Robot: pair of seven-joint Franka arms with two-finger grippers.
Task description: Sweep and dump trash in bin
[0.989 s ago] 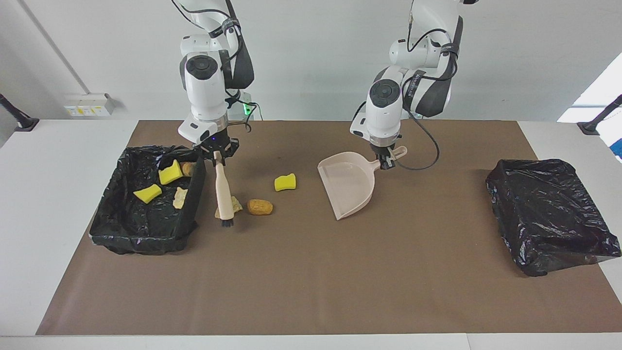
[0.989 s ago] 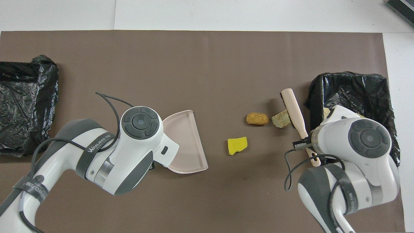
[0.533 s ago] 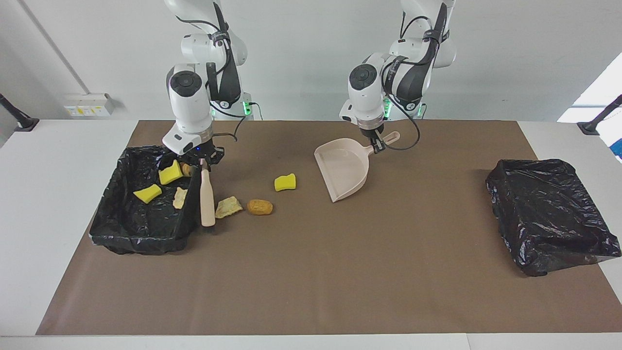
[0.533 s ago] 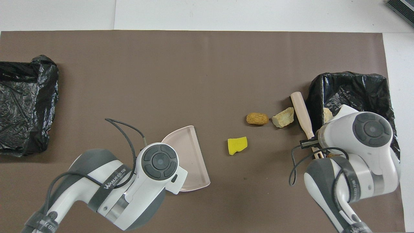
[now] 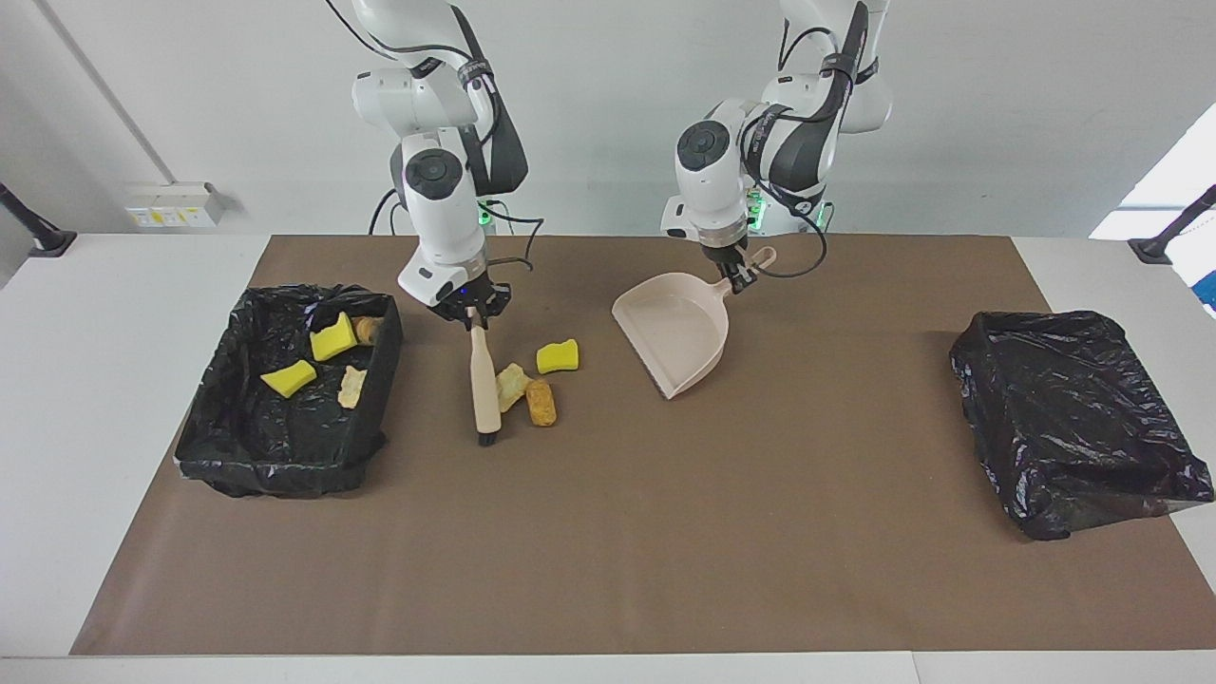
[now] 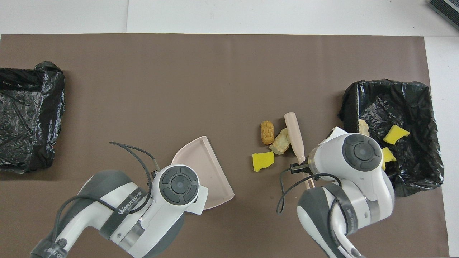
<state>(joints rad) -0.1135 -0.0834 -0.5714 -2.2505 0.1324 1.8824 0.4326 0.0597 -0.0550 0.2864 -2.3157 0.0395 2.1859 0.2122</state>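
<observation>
My right gripper (image 5: 470, 317) is shut on the handle of a beige brush (image 5: 485, 380), which hangs bristles-down on the mat. A tan wedge (image 5: 513, 383) touches the brush (image 6: 294, 136), and a brown nugget (image 5: 541, 402) lies against the wedge. A yellow sponge chunk (image 5: 558, 356) sits beside them, toward the dustpan. My left gripper (image 5: 739, 278) is shut on the handle of the beige dustpan (image 5: 674, 332), tilted with its lip down at the mat. The black-lined bin (image 5: 285, 470) at the right arm's end holds several more scraps.
A second black-lined bin (image 5: 1073, 418) stands at the left arm's end of the brown mat (image 5: 608, 551). The gap between the sponge chunk (image 6: 263, 161) and the dustpan (image 6: 204, 172) is bare mat.
My right gripper swept the brush away from the bin toward the dustpan, pushing the wedge and nugget up beside the sponge chunk. The dustpan shifted slightly toward the robots.
</observation>
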